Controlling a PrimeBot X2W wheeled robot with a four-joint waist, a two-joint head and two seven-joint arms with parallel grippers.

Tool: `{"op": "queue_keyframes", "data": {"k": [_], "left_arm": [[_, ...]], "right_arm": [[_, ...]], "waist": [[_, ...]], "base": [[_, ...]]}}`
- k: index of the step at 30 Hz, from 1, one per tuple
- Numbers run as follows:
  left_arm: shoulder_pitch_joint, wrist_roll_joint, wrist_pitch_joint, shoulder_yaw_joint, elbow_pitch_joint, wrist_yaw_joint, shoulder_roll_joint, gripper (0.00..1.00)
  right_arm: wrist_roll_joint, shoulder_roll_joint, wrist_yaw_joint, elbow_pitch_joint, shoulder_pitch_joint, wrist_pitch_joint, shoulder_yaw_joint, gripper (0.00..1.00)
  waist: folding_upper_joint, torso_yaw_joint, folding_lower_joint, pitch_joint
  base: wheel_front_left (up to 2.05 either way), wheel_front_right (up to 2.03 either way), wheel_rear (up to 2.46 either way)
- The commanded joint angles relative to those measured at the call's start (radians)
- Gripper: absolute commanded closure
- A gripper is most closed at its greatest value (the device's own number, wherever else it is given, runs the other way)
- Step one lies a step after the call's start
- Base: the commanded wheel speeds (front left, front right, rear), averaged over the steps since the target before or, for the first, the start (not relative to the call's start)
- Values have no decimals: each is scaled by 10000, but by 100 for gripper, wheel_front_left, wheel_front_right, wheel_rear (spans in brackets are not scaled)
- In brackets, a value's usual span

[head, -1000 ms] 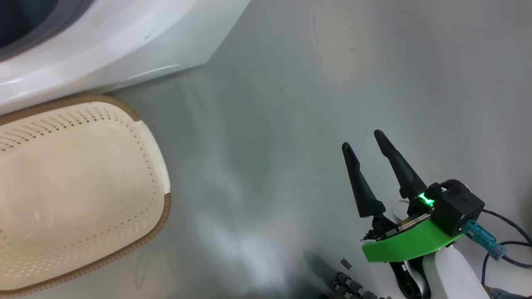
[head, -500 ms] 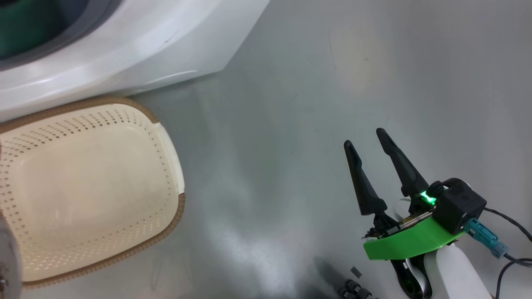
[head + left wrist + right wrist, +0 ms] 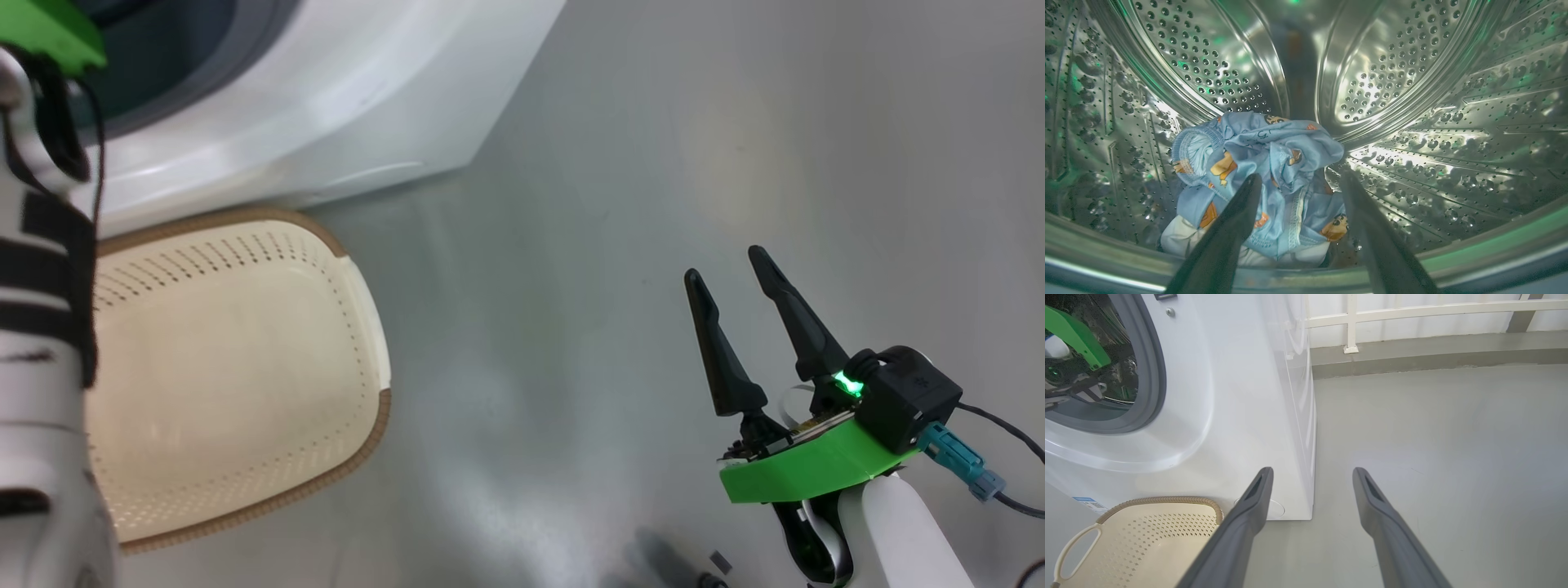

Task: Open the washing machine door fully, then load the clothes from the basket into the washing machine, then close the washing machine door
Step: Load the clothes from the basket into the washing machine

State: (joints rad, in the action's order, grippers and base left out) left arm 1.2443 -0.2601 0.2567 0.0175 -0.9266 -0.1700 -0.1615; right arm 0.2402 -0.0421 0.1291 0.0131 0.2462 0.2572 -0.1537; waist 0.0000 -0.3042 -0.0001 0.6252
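Clothes point(image 3: 1274, 163) of light blue fabric printed with orange-brown cartoon figures, over a white-grey piece, lay in the perforated steel drum point(image 3: 1392, 81) of the big white washing machine point(image 3: 343, 90). We held our left gripper point(image 3: 1301, 175) just before them, fingers spread, gripping nothing. Our right gripper point(image 3: 726, 265) stood spread too, over the grey floor point(image 3: 588, 204), well apart from the cream perforated plastic basket point(image 3: 363, 327).

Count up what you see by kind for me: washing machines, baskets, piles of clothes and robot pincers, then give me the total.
Washing machine: 1
Basket: 1
Pile of clothes: 1
Pincers: 2, the left pincer and the right pincer, both open
Total: 5
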Motion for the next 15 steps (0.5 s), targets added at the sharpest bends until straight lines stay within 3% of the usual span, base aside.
{"op": "queue_keyframes", "data": {"k": [1,15], "left_arm": [[-482,-73,50,-175,400,70,-186,0],[-3260,-63,51,-95,1092,593,705,0]], "right_arm": [[-59,-81,16,-150,-264,46,-170,0],[-506,-81,16,145,-795,46,280,0]], "waist": [[0,224,1,-402],[0,1243,1,-2334]], "base": [[0,0,0],[0,0,0]]}}
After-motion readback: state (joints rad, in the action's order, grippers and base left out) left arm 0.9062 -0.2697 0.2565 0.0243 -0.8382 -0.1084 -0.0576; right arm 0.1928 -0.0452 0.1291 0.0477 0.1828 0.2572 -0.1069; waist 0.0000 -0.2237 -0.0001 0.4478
